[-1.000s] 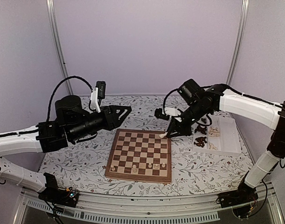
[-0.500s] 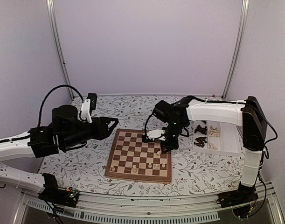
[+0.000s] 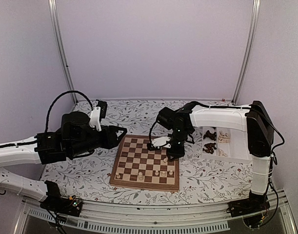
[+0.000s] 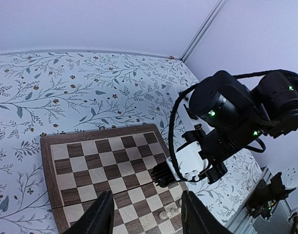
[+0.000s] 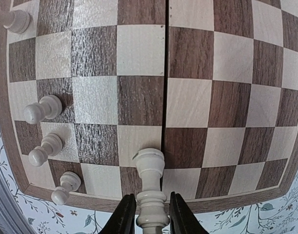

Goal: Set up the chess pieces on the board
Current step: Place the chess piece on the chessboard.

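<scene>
Chess pieces (image 3: 209, 141), dark and pale, lie heaped in the white tray (image 3: 239, 141) at 3 o'clock of the board (image 3: 139, 156), which sits mid-counter (image 3: 85, 170) with a few pale men (image 3: 140, 176) along its 6 o'clock edge. My right gripper (image 5: 150, 200) flanks a pale piece (image 5: 149, 163) near the board's 3 o'clock border, jaws hugging its upper part, though I cannot tell whether they pinch it; my left gripper (image 4: 149, 217) hangs spread, holding nothing, at 10 o'clock. Squares toward 12 o'clock are free.

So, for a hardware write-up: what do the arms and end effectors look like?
The left arm and right arm have white shells, black joints and looping black cables. The left end effector and right end effector each have two black fingers.
</scene>
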Robot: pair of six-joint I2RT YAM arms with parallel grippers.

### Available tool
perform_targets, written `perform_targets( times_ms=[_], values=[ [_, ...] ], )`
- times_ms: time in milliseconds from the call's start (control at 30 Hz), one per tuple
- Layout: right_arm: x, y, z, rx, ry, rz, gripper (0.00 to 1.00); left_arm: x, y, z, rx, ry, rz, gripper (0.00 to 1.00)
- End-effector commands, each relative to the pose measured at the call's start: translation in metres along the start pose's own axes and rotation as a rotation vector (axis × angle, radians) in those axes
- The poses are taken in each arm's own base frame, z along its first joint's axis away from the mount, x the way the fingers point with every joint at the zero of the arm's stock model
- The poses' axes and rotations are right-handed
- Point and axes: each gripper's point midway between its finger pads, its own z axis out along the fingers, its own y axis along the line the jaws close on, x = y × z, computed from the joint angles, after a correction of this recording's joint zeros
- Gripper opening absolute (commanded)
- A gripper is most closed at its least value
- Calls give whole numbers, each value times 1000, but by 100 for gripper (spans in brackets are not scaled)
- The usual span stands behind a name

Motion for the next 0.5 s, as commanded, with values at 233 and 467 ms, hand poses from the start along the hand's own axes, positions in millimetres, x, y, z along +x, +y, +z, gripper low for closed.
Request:
perform_targets(
  times_ms=[233, 467],
  values=[
    [-7, 5, -6, -13, -22, 0, 37, 2, 0, 8, -6, 20, 24, 49],
    [18, -4, -47, 18, -132, 91, 47, 20, -16, 35, 6, 161, 167, 50]
  ],
)
